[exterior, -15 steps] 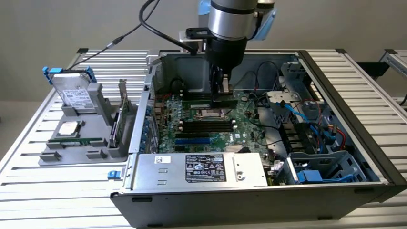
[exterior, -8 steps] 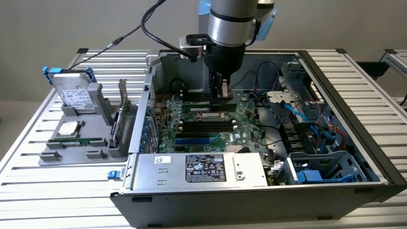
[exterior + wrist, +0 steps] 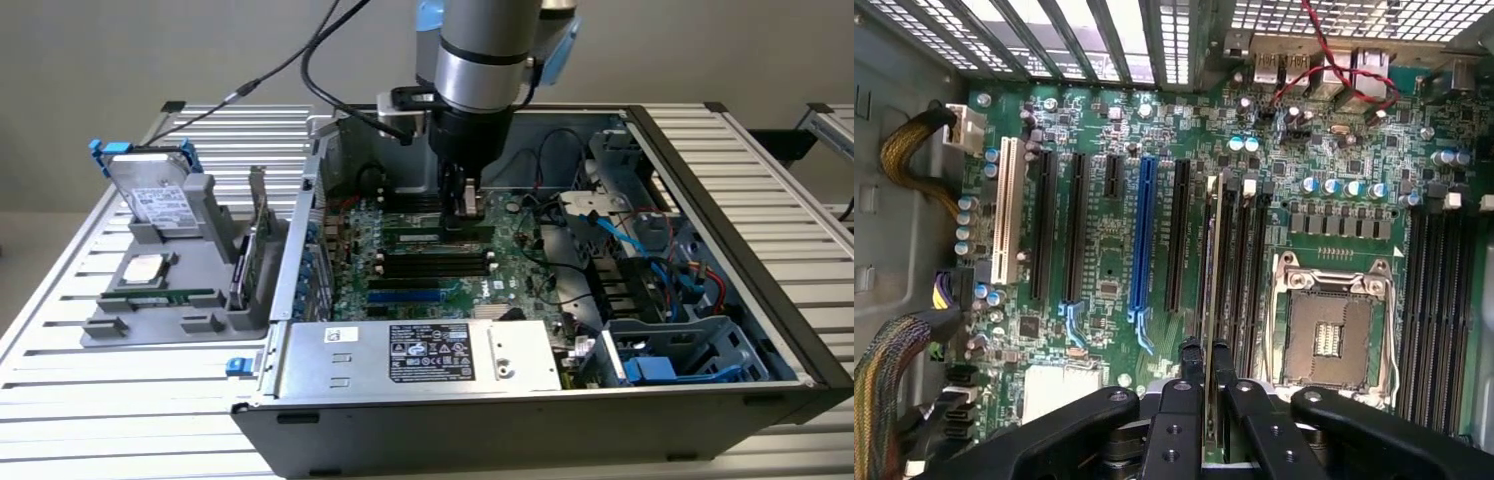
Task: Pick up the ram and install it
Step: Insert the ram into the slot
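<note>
Pinching the ram (image 3: 1209, 260) edge-on between the nearly closed jaws of the gripper (image 3: 1206, 358), low inside the computer case (image 3: 534, 435), close over the motherboard (image 3: 1104, 150) and lined up along the outer side of the black memory slots (image 3: 1242, 260), away from the empty processor socket (image 3: 1332, 335). Cannot tell whether seated in a slot or just above it. Best done by holding the stick upright and parallel to the slot, centring it end to end, and pressing straight down with even, gentle force, without rocking, twisting or scraping the neighbouring slots.
</note>
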`<action>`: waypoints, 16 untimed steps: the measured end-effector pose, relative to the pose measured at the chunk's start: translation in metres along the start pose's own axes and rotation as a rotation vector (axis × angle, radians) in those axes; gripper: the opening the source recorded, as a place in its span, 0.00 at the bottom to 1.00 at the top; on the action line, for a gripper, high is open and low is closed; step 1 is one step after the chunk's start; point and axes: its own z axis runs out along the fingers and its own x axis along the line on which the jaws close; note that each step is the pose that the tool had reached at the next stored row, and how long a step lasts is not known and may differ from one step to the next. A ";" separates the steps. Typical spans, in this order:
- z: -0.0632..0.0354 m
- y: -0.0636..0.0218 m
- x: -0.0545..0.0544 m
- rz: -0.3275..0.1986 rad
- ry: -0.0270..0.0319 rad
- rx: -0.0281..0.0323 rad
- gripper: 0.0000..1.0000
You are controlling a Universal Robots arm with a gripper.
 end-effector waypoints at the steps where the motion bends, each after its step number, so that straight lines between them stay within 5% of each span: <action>1: 0.0018 -0.0002 0.000 0.000 0.0001 0.0000 0.14; 16: 0.0293 -0.0022 -0.001 0.000 0.0000 -0.0001 0.14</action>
